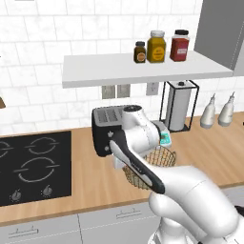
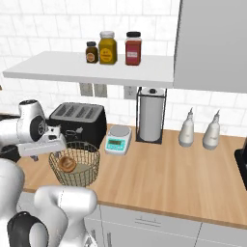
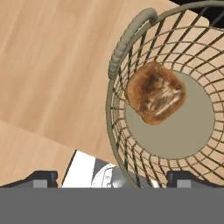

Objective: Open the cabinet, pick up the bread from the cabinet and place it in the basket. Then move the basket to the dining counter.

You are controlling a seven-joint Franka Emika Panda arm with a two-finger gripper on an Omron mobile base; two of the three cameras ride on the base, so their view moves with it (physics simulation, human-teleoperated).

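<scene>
Gripper (image 3: 112, 177) spread wide and empty, its left fingertip (image 3: 41, 178) outside the basket (image 3: 114, 57), right one over the mesh, bread (image 3: 155, 92) lying inside ahead-right; basket looks light, stiff wire, so pinch its thick rim.

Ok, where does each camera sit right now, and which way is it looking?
Left base view: behind the arm, to its left, facing the wall over stove, toaster and basket; arm rises lower right.
Right base view: behind, to its right, facing the same counter; arm lower left, open gripper beside the basket.
Hand view: looks down into the basket at the bread; fingertips at bottom.
Both base views share toaster, basket and shelf jars.
</scene>
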